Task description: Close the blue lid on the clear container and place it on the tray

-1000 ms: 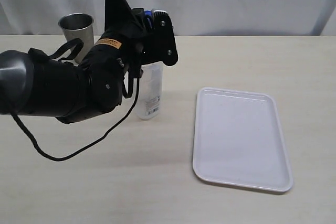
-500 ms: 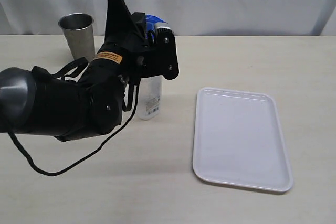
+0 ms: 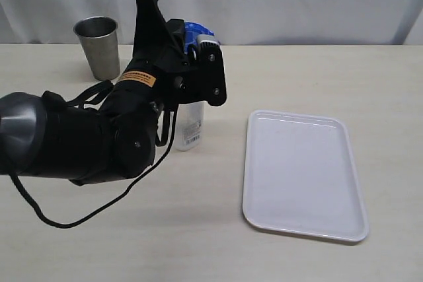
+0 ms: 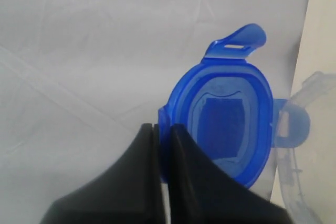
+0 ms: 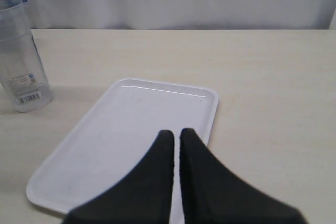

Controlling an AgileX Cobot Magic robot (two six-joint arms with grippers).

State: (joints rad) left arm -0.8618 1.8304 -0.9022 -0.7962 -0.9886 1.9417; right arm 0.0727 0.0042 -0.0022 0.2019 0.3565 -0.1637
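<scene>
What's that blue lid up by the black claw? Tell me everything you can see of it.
The blue lid is translucent plastic, rounded, with a raised inner ring and a darker rectangular patch in its centre. One snap flap sticks out from its rim; another seems hooked to the clear container, so the lid stands tilted open at the container's top, not shut. The left gripper appears to pinch its edge between nearly shut fingers.
</scene>
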